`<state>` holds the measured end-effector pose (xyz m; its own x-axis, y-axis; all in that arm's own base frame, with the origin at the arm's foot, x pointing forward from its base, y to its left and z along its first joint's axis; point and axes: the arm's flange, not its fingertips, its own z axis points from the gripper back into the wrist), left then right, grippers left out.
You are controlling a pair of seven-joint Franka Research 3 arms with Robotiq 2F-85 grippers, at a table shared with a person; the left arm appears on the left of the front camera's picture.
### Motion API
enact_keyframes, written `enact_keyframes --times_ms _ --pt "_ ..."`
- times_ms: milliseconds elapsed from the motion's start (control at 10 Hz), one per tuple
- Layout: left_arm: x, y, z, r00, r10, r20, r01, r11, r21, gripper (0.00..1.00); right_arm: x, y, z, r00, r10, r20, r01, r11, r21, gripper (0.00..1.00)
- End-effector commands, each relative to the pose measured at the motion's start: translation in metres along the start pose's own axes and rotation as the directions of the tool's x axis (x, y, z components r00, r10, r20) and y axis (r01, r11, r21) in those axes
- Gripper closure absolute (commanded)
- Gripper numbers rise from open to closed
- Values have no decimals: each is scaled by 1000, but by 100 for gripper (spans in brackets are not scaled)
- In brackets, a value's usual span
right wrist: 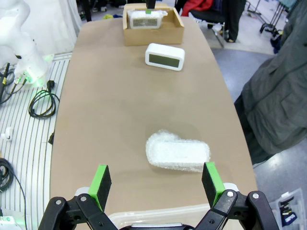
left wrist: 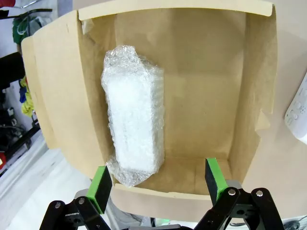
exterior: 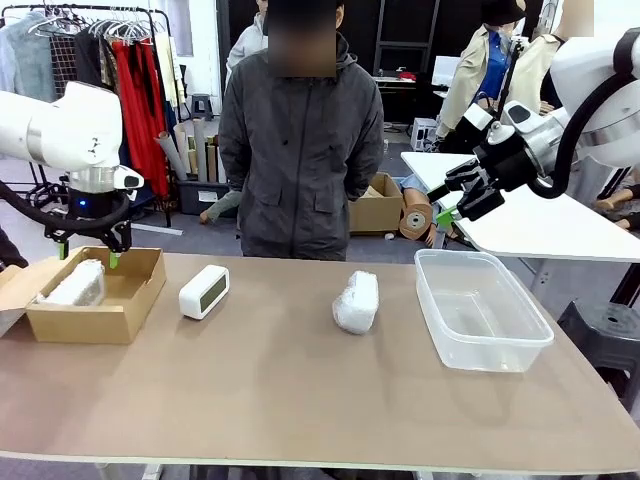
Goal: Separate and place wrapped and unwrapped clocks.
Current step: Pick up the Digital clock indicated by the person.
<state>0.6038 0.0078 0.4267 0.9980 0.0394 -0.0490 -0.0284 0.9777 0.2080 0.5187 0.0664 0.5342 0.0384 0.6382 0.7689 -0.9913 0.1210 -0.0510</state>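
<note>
The left claw (left wrist: 157,184) stands wide open with nothing between its green pads. It hangs just over the rim of the box (exterior: 95,320) at the left end of the surface (exterior: 280,400). In its wrist view one pad sits right by the end of the first wrapped clock (left wrist: 134,122); whether they touch cannot be told. That clock lies flat on the box floor, along one side wall, and the rest of the floor is bare cardboard.

The right claw (exterior: 452,198) is also spread wide and holds nothing. It is raised in the air at the far right, above and beyond the far side of the tub (exterior: 490,360), well clear of everything on the surface.

The second wrapped clock (exterior: 356,301) lies on the surface near the middle, just left of the tub and apart from it. The bare clock (exterior: 204,291) stands between this clock and the box, just beside the box's right wall without touching it, with its pale display turned toward the near-right. The tub sits at the right end of the surface. A person (exterior: 300,150) in a dark jacket stands at the far side, behind the middle.
</note>
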Motion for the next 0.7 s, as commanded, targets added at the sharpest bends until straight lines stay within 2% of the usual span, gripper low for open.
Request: enact_keyframes --times_ms 0,100,200,300,400,600 --pt "-10 -7 16 998 -48 44 44 996 76 0 1 0 2 1000 3 -3 -3 1000 1 0" --pt "-17 -18 24 990 -143 1 143 990 9 0 1 0 2 1000 3 -3 -3 1000 1 0" --pt "-14 -5 35 958 -287 18 288 955 -65 0 1 0 2 1000 3 -3 -3 1000 1 0" --pt "-18 -11 41 933 -355 55 359 923 -136 0 1 0 2 1000 3 -3 -3 1000 1 0" --pt "-19 -2 49 888 -453 77 459 869 -185 0 1 0 2 1000 3 -3 -3 1000 1 0" --pt "-25 9 68 782 -585 216 623 739 -254 0 1 0 2 1000 3 -3 -3 1000 1 0"
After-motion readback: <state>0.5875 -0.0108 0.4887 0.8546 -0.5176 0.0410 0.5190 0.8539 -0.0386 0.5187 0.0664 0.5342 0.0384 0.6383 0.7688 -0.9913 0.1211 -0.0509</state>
